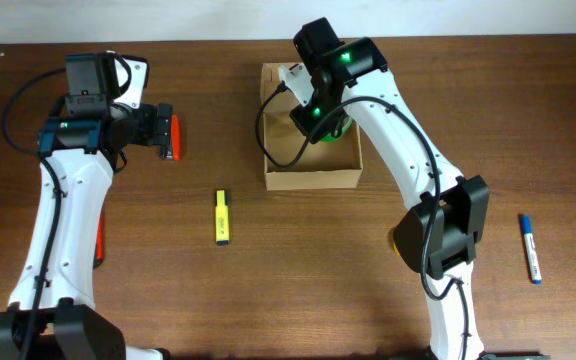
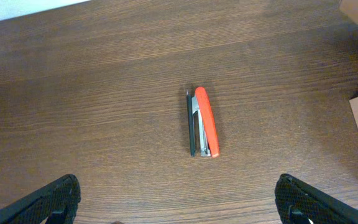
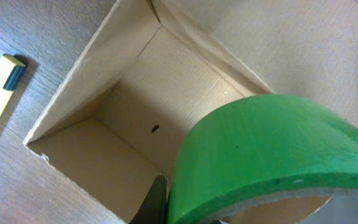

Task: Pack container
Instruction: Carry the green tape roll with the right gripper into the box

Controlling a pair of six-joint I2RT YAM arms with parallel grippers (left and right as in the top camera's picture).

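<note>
Presently the container (image 1: 313,178) sits toward 12 o'clock on the table (image 2: 104,93), mouth up, long axis roughly 12-to-6; plain tan cardboard, matte, square-cornered. Right gripper (image 1: 330,128) is above it, pinching a smooth green tape roll (image 3: 272,155). Left gripper (image 2: 179,210), at the container's 9 o'clock, is spread wide over a red stapler (image 2: 207,121).

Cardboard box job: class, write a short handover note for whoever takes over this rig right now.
Left hand: open, over the red stapler, not touching it.
Right hand: shut on the green tape roll, held over the open cardboard box.
Done: nothing packed yet; the visible box floor is bare.
Left: release the roll into the box, then probably the stapler, yellow highlighter and blue marker.
</note>
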